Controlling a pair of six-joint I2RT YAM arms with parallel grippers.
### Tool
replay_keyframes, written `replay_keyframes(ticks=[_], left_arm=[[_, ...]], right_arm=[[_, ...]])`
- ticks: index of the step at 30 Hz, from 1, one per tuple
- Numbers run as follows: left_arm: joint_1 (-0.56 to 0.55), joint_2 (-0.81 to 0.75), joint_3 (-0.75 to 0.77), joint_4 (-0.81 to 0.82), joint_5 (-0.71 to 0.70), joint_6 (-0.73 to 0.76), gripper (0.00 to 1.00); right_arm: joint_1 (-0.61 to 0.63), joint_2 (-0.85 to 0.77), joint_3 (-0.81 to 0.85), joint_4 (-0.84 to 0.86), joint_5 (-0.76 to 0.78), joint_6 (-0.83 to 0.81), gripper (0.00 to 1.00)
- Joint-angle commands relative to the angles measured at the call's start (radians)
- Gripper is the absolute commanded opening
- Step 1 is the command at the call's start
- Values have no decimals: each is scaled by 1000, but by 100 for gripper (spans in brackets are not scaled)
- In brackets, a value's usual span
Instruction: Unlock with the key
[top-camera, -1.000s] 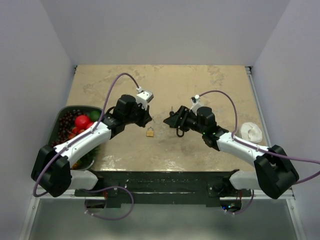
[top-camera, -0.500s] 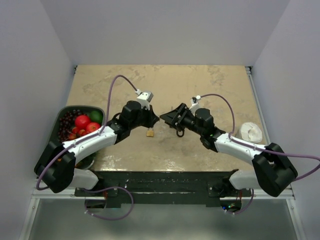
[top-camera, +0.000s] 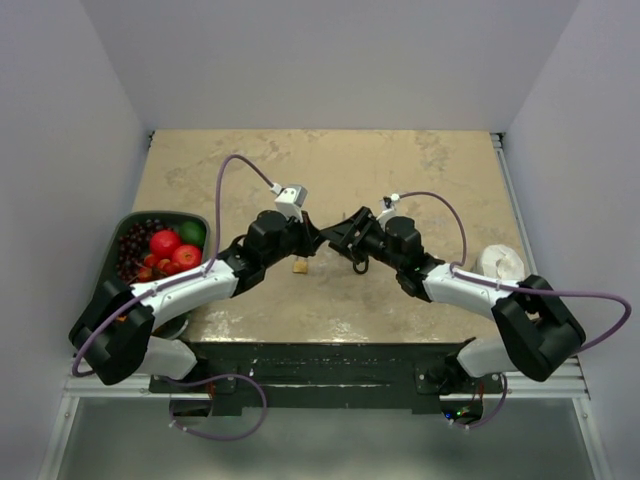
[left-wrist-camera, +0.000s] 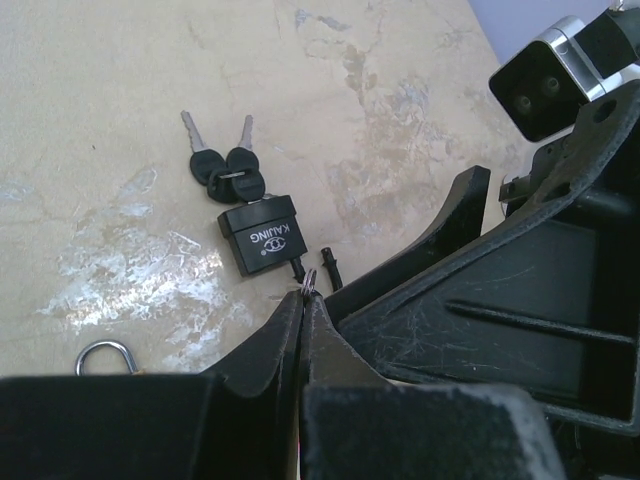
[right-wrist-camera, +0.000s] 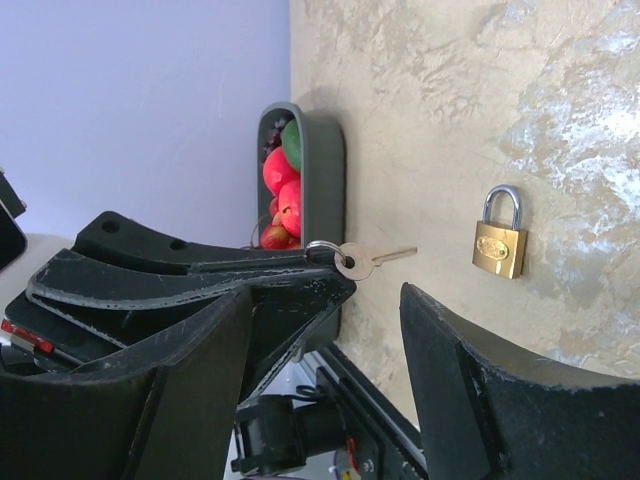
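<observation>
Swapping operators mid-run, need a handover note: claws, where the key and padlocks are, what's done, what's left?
Left claw: shut, pinching the key by its ring, blade pointing toward the right claw.
Right claw: open, empty, close beside the left claw.
Brass padlock: flat on the table, shackle closed, nothing gripping it.
Black padlock: also on the table, two black-headed keys lying against it.
Done: key picked up.
Left: steady a padlock (probably the brass one, with the right claw), insert the key, turn it.
</observation>
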Motion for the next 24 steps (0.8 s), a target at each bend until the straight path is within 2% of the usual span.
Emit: replay_keyframes(ticks=[1,14,24], left_arm=[[-30,7,-5,103,-3,-25,0],[-76,9,-41,150,-49,-48,0],[-84,-31,-87,196,-131,-97,0]], right_arm=[[4,-6,21,57,48,31,65],[4,-29,-31,135,97,138,65],[4,-109,-63,117,167,164,64]])
